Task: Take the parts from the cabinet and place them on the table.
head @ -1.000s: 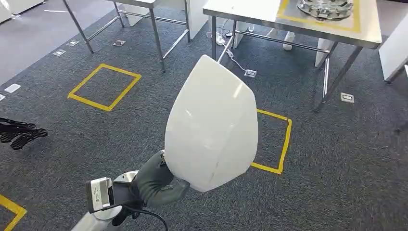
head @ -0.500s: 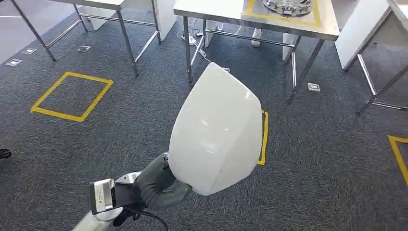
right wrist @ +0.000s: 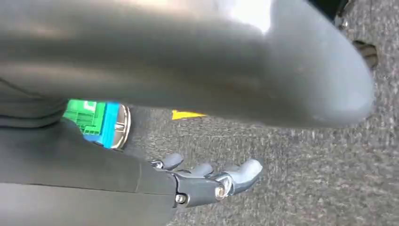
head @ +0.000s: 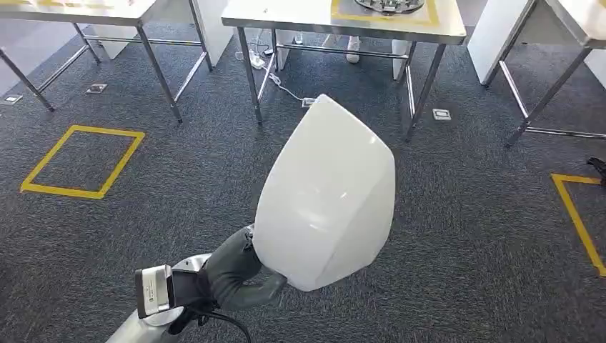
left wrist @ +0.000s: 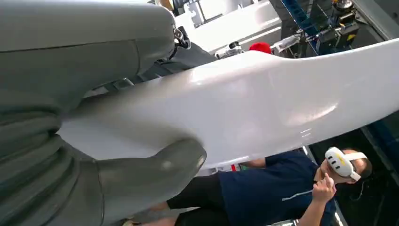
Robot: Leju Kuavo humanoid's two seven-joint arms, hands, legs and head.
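A large white curved shell part (head: 325, 196) fills the middle of the head view, held up over the carpet. My left hand (head: 236, 271) grips its lower edge from below, the grey thumb pressed on the near face. In the left wrist view the thumb (left wrist: 141, 174) lies against the same white part (left wrist: 263, 99). My right hand (right wrist: 207, 181) hangs over the grey carpet with its fingers apart and nothing in it. Ahead stands a steel table (head: 307, 16) with a yellow-taped square and a round metal part (head: 389, 4) on it.
More steel tables stand at the far left (head: 71, 11) and far right (head: 572, 18). Yellow tape squares (head: 82, 161) mark the carpet, and a cable runs under the middle table. A person (left wrist: 282, 188) in a dark blue top with a white headset stands nearby.
The whole picture has shifted: the camera has turned, so tables and floor squares slid left and the middle table now lies straight ahead. The white part stays in my left hand.
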